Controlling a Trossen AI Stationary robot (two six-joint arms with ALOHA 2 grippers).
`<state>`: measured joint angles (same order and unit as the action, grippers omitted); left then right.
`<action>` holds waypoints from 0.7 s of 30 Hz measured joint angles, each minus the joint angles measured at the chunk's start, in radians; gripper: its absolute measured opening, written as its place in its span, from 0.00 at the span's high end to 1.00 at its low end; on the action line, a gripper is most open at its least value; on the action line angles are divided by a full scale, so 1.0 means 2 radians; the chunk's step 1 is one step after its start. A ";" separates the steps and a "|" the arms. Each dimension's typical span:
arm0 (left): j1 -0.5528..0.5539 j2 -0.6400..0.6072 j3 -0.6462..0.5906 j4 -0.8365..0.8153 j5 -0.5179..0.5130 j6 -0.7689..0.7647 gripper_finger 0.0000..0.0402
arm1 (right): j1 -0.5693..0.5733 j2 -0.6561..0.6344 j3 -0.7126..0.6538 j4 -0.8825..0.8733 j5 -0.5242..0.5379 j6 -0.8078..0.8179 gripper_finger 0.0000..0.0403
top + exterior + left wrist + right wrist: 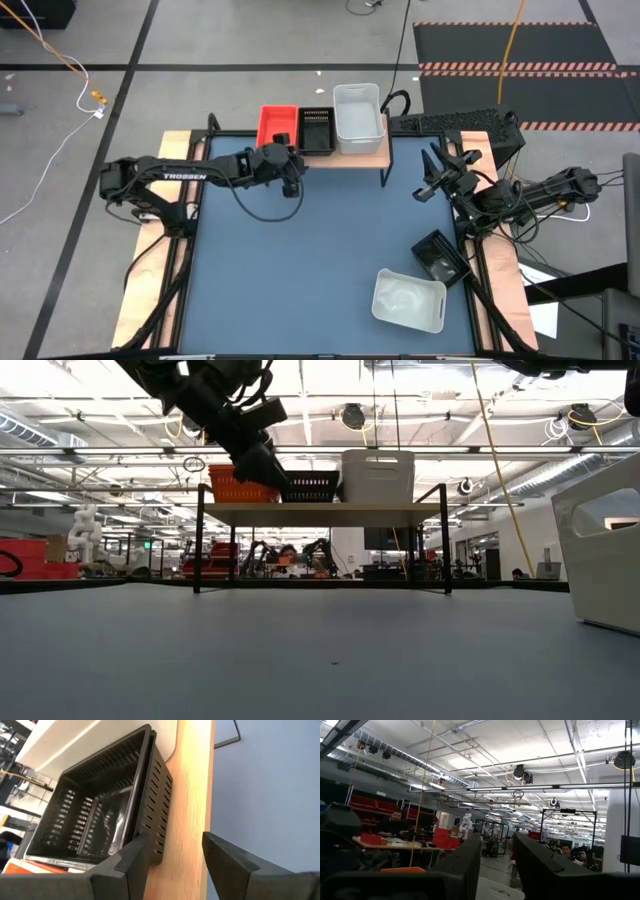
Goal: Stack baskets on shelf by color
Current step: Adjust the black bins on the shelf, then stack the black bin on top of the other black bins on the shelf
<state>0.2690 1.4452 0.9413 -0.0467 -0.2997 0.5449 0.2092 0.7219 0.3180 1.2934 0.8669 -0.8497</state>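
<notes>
The light-wood shelf (pixel 345 155) stands at the table's far edge. On it sit a red basket (pixel 278 124), nested black slotted baskets (pixel 316 130) and a white basket (pixel 358 118), side by side. Another black basket (pixel 438 255) and a white basket (pixel 408 300) rest on the blue table near its right near corner. My left gripper (pixel 172 854) is open, level with the shelf top, just in front of the black stack (pixel 100 805). My right gripper (pixel 432 180) is open and raised over the table's right side, holding nothing. My left gripper comes level at the shelf from the near side. One finger (pixel 132 857) stands at the black stack's near corner (pixel 157 845), and the other is at the shelf's front edge, mostly over the blue table. Whether that finger touches the basket, I cannot tell.
Black metal shelf legs (pixel 198 540) stand on the blue table. A large black box-like thing lies beyond the table's far right corner. Cables trail along both table sides. The white basket (pixel 600 555) looms at the right of the low view. People sit in the room beyond.
</notes>
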 joint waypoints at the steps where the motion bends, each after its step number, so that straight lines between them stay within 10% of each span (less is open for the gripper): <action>1: 0.000 0.000 0.000 0.000 0.000 -0.003 0.55 | 0.000 0.000 0.000 0.000 0.000 0.000 0.73; 21: -0.087 0.000 0.000 0.045 -0.011 0.056 0.55 | 0.011 0.000 0.000 -0.025 -0.003 0.040 0.73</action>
<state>0.0956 1.4453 0.9413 0.0441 -0.3219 0.6570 0.2310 0.7219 0.3180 1.2425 0.8608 -0.7700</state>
